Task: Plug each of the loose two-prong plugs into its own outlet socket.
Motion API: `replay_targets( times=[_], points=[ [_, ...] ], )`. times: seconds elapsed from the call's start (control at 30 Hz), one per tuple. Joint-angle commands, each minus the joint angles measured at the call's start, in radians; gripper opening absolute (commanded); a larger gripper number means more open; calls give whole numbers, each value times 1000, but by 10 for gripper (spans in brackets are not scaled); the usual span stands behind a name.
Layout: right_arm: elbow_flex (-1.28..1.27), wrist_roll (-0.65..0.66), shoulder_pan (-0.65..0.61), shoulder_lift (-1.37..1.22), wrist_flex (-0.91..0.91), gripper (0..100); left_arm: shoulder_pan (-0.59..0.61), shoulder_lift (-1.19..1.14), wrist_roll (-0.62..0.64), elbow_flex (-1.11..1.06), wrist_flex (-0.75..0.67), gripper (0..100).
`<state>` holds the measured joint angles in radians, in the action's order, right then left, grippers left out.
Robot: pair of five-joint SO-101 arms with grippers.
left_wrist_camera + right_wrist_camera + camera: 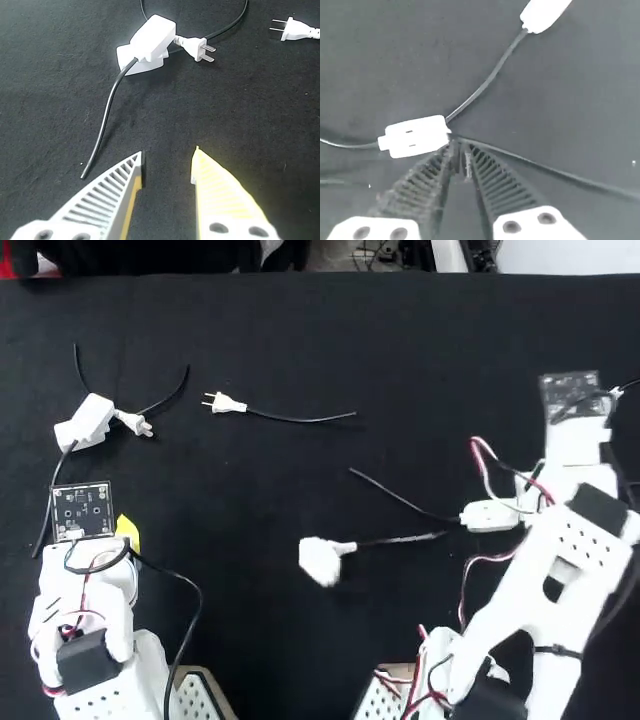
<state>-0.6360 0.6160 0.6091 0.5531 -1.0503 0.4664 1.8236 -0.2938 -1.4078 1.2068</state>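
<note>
The left jaws stand partly open and hold nothing, low over the black cloth tabletop (250,125). Well ahead of them lies a white plastic outlet socket block (150,42) on a black lead. A white two-prong plug (196,48) lies just beside it, unplugged, and a second white two-prong plug (290,28) lies farther off to one side. The right jaws are closed to a sliver, with their tips against a thin black cord (545,167). Whether they pinch it is unclear. A white two-slot socket (415,136) lies just beside those tips.

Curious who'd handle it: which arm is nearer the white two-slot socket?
Right. The right gripper sits just beside the socket; the left gripper is far off across the table.
</note>
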Motion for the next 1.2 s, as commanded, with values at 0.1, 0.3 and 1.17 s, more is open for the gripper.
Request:
replay_targets(
  times=[0.1,0.3,1.17],
  points=[
    [239,-198,-144,35,-192,88,-1,2,5,2,-17,166],
    [367,-437,-658,35,-554,81,-1,2,6,1,-15,166],
    [-355,-896,-1284,-182,141,237,-1,2,5,-18,-15,166]
  ],
)
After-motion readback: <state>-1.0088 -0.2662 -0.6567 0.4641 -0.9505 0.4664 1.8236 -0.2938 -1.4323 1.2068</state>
